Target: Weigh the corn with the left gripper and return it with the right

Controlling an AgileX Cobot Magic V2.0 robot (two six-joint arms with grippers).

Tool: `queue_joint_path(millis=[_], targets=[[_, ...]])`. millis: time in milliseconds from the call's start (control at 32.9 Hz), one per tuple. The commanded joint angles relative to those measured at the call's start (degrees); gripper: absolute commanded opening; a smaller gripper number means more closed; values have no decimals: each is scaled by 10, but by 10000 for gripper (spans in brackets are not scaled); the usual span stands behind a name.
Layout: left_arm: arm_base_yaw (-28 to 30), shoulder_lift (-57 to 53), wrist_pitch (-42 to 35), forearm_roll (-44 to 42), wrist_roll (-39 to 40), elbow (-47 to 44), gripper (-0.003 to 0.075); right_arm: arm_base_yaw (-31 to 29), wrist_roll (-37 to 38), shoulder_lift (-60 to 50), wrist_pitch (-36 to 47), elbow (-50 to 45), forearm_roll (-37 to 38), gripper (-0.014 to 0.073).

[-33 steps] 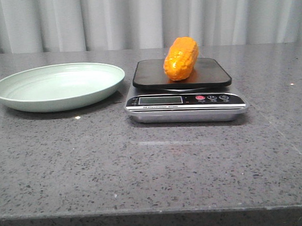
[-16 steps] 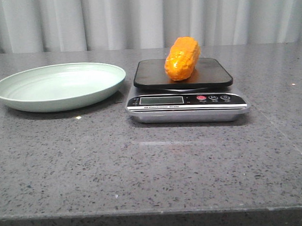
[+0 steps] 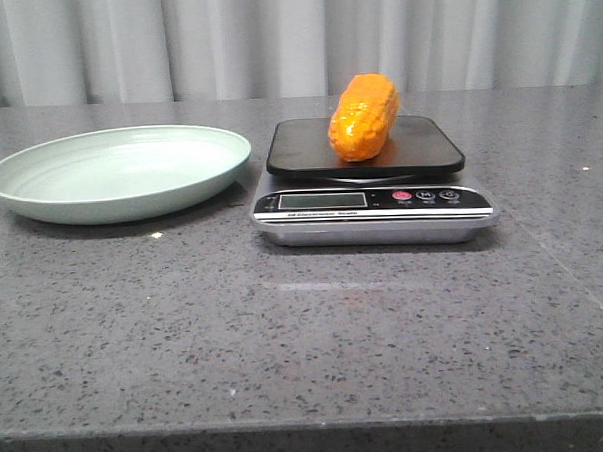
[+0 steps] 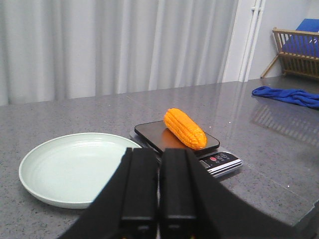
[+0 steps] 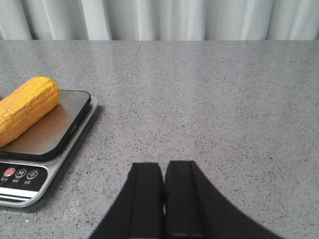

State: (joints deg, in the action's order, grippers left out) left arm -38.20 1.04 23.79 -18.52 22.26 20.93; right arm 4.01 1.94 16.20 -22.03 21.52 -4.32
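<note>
The orange-yellow corn [image 3: 362, 116] lies on the black platform of the kitchen scale [image 3: 370, 198] at the table's middle. It also shows in the left wrist view [image 4: 185, 128] and the right wrist view [image 5: 26, 110]. The pale green plate [image 3: 40, 202] sits empty to the scale's left, also in the left wrist view [image 4: 37, 191]. My left gripper [image 4: 159, 152] is shut and empty, held back from the plate and scale. My right gripper [image 5: 163, 165] is shut and empty, over bare table to the right of the scale. Neither gripper shows in the front view.
A grey speckled table [image 3: 307, 346] with its front edge near the camera. White curtains hang behind. In the left wrist view a blue cloth [image 4: 289, 94] lies on the table's far right, and a wooden rack [image 4: 296, 52] stands beyond it.
The front view has shifted very slightly. The corn, scale and plate have not moved.
</note>
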Motion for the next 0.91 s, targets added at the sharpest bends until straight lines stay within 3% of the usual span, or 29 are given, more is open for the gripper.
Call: queue_joint_path(millis=[0, 61, 213, 304, 638, 882], targets=[[0, 9, -44, -4, 0, 15, 134, 7, -7, 22, 55, 29, 6, 171], [0, 9, -44, -4, 0, 15, 134, 24, -11, 35, 55, 40, 6, 208], [0, 9, -48, -4, 0, 15, 134, 73, -24, 90, 44, 78, 6, 412], [0, 9, -48, -4, 0, 15, 134, 104, -24, 140, 40, 110, 6, 489], [0, 9, -48, -4, 0, 15, 134, 241, -19, 366, 0, 303, 6, 496], [0, 9, -48, -4, 0, 15, 134, 261, 104, 541, -119, 502, 7, 465]])
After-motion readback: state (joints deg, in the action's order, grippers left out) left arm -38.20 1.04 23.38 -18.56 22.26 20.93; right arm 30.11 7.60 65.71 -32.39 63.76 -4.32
